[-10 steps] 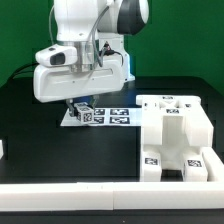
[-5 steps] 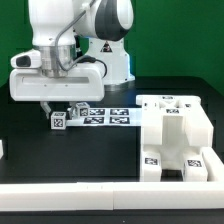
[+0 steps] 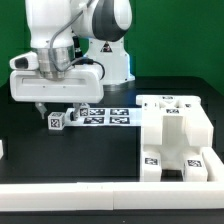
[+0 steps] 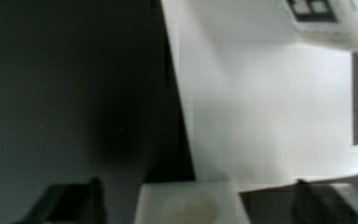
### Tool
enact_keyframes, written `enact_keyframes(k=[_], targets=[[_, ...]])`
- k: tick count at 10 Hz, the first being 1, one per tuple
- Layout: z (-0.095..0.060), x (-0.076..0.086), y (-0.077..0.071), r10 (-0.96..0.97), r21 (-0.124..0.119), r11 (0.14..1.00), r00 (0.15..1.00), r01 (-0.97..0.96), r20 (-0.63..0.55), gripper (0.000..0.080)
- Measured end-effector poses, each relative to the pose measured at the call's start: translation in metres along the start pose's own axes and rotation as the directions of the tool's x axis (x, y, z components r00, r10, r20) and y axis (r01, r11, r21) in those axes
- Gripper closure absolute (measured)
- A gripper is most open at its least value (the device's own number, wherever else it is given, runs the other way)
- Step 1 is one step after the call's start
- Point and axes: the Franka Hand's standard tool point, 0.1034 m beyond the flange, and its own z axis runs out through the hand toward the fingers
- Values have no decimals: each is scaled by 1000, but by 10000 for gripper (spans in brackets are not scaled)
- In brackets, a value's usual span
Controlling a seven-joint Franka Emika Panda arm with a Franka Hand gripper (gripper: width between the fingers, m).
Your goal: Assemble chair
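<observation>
**Item 1: gripper** (image 3: 58,110). It hangs off the robot arm (image 3: 75,25), at 10 o'clock in the exterior view. It is directly above item 2. The fingers (image 4: 73,203) are spread apart and grasp nothing. The wrist view shows a dark gap on each side between the 2 fingers and the pale block between them.

**Item 2: small block** (image 3: 57,121). This is a white chair part with 1 black-and-white tag facing the camera. It stands on the black table (image 3: 40,160), under the gripper, at the 9 o'clock end of item 4. It sits just beside that board. Whether the two touch cannot be told.

**Item 3: chair body** (image 3: 175,135). This is a large white blocky structure at 4 o'clock in the exterior view. It is well apart from the gripper and from item 2. It has stepped upper surfaces, with tags showing on top and on the low front panel.

**Item 4: marker board** (image 3: 102,116). This is a thin white strip with several tags, lying flat on the table at centre. It lies between item 2 and item 3. In the wrist view it shows as a broad white surface with 1 tag partly in frame.

**Item 5: white rail** (image 3: 100,192). It runs along the 6 o'clock edge of the table in the exterior view.

**Item 6: white piece** (image 3: 2,150). It sits at the 9 o'clock edge of the exterior view and is cut off by the frame, so its kind cannot be told.
</observation>
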Motion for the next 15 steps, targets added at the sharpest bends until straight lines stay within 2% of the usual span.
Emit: enact_keyframes(k=[1,2,3,4,5,6,7,9,11,12,15], targets=[[-1,6,1,6,20,1000,1000,-7,25,170],[-6,10,-3,14,69,997,994,-21,106,156],[-14,17,-3,16,93,995,986,-32,169,156],[-20,20,-6,21,105,993,967,-49,254,151],[-24,19,-16,42,109,991,952,-78,304,151],[-24,14,-21,24,131,988,930,-77,368,150],[-23,19,-20,24,132,988,928,-78,372,150],[-24,18,-19,14,135,988,921,-72,389,150],[-32,41,-7,-16,131,990,881,-52,472,150],[-30,47,-10,-15,130,990,873,-56,488,150],[-29,46,-10,-21,134,990,874,-51,486,150]])
